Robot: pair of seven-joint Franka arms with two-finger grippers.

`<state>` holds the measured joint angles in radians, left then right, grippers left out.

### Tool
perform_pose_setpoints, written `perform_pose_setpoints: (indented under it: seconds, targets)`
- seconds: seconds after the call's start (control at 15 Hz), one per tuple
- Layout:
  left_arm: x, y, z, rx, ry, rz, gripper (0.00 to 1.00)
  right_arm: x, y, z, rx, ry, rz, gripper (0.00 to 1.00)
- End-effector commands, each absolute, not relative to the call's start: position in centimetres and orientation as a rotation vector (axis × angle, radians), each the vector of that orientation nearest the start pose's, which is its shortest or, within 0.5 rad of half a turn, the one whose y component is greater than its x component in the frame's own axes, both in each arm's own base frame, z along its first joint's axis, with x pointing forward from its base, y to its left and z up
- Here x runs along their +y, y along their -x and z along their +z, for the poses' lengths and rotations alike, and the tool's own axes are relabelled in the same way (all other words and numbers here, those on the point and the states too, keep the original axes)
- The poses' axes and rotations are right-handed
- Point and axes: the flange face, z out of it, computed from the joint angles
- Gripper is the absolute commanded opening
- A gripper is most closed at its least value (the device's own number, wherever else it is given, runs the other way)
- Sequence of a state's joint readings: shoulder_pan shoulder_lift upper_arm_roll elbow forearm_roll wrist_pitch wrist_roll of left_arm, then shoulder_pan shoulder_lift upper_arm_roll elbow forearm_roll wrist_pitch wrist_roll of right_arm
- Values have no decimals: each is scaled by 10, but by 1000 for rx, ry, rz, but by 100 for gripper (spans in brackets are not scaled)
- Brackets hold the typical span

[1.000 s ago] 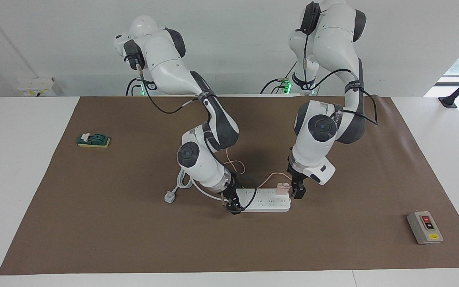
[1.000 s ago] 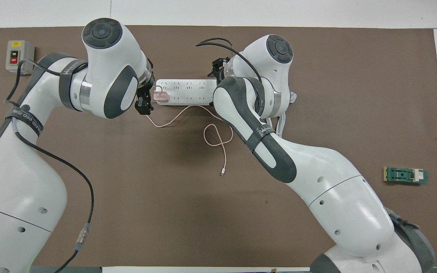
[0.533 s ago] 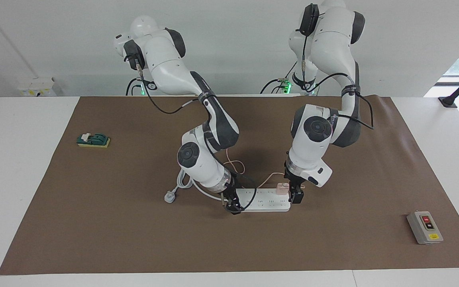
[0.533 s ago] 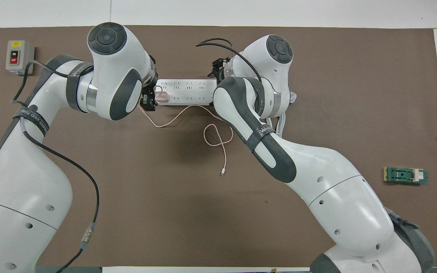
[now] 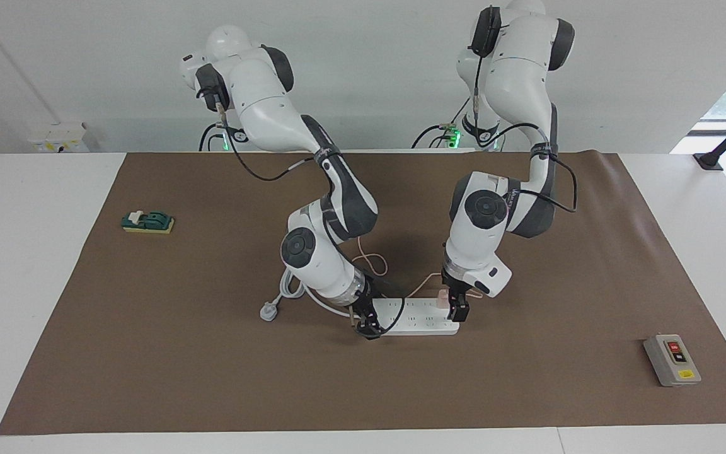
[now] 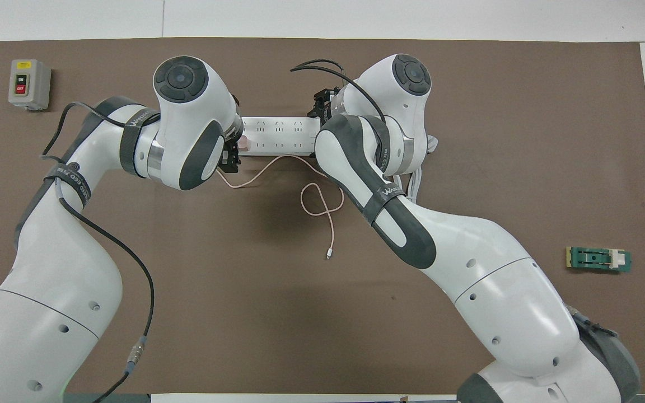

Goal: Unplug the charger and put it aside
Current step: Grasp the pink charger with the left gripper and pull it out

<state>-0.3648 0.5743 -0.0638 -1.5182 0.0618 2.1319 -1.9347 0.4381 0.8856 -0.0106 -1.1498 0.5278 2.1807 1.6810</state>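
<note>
Pink charger (image 5: pixel 442 297) sits plugged in the strip (image 5: pixel 416 316); our left hand (image 5: pixel 457 307) straddles it unclenched. Right hand (image 5: pixel 366 325) sits at the strip's far end, grip unreadable. Next: clench, pull up.

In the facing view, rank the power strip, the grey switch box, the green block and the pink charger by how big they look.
1. power strip, partly covered at both ends by the grippers
2. grey switch box
3. green block; far from the switch box, which is nearer the camera, so unsure
4. pink charger, mostly hidden by the left gripper
</note>
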Motion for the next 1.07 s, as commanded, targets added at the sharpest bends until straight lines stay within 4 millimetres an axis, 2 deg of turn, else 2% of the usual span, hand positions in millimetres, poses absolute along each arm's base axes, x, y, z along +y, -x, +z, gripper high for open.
perform_pose_setpoints:
  seconds: [0.0, 0.13, 0.2, 0.4, 0.47, 0.6, 0.67, 0.73, 0.8, 0.87, 0.93, 1.0]
  targets:
    - [-286, -643, 334, -2159, 2328, -100, 77, 342, -701, 272, 1866, 2004, 467, 100]
    - [-286, -644, 336, -2171, 2318, -99, 70, 343, -700, 270, 1854, 2010, 460, 100]
    - [-286, -644, 336, -2175, 2313, -96, 60, 341, -700, 268, 1859, 2004, 452, 100]
    - [-286, -644, 337, -2181, 2309, -98, 8, 340, -699, 264, 1863, 1999, 447, 100]
    - [-286, -644, 337, -2181, 2309, -98, 0, 340, -699, 263, 1864, 2001, 446, 100]
    - [-286, -645, 338, -2182, 2310, -100, 0, 340, -699, 263, 1865, 2000, 449, 100]
    - [-285, -645, 339, -2183, 2308, -101, 0, 341, -698, 263, 1864, 2001, 448, 97]
    - [-286, -646, 341, -2184, 2309, -102, 0, 341, -698, 263, 1863, 2002, 446, 86]
    - [-286, -647, 344, -2185, 2308, -102, 0, 341, -698, 263, 1863, 2002, 446, 70]
    - [-285, -648, 346, -2182, 2302, -101, 0, 341, -698, 262, 1865, 2003, 447, 49]
    - [-285, -648, 346, -2177, 2300, -103, 0, 341, -698, 262, 1865, 2003, 447, 35]
    - [-285, -647, 346, -2174, 2302, -104, 0, 341, -698, 262, 1865, 2003, 447, 26]
